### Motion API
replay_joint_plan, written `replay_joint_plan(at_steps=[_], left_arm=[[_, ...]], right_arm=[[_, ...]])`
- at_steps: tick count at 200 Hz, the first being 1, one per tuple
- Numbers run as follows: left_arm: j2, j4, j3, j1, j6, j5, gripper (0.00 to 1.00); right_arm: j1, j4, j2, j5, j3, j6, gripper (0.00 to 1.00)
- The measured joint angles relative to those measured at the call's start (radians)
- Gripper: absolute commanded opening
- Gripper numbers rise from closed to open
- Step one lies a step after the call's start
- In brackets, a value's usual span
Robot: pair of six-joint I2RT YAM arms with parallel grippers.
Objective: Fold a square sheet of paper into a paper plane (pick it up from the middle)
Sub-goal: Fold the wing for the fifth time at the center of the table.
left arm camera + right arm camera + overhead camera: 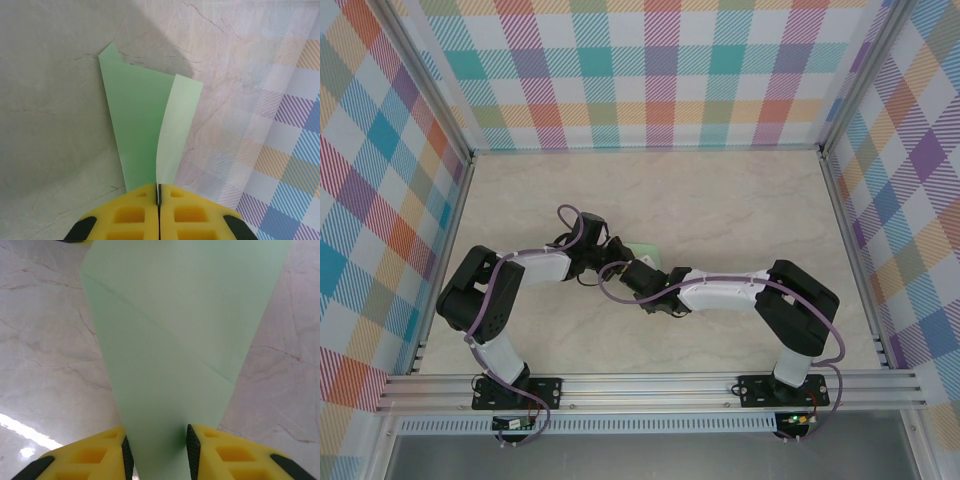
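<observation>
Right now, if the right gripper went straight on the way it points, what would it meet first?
The green paper: it lies between the right gripper's parted fingers and runs on ahead. Beyond it a yellow bit, probably the left gripper, sits at the far edge; depth unclear.

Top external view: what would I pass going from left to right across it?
Left wall → left arm → paper → right arm → right wall
</observation>
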Motion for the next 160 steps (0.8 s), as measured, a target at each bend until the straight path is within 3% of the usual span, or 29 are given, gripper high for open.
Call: replay_joint_plan(at_steps=[56, 92, 121, 132, 160], left_arm=[[0.000, 0.000, 0.000, 0.000, 0.000, 0.000, 0.05], [0.000, 0.000, 0.000, 0.000, 0.000, 0.000, 0.08], [-0.003, -0.018, 0.002, 0.000, 0.014, -0.005, 0.21], [-0.010, -0.045, 0.007, 0.000, 0.016, -0.015, 0.33], [-0.051, -0.145, 0.035, 0.000, 0.049, -0.062, 0.49]], right_arm=[[0.000, -0.011, 0.000, 0.022, 0.000, 0.003, 0.25], [0.000, -0.011, 0.000, 0.024, 0.000, 0.008, 0.15], [0.000, -0.010, 0.000, 0.023, 0.000, 0.015, 0.09], [-0.002, -0.008, 0.000, 0.017, 0.000, 0.015, 0.08], [-0.011, 0.014, -0.003, -0.019, -0.004, 0.010, 0.09]])
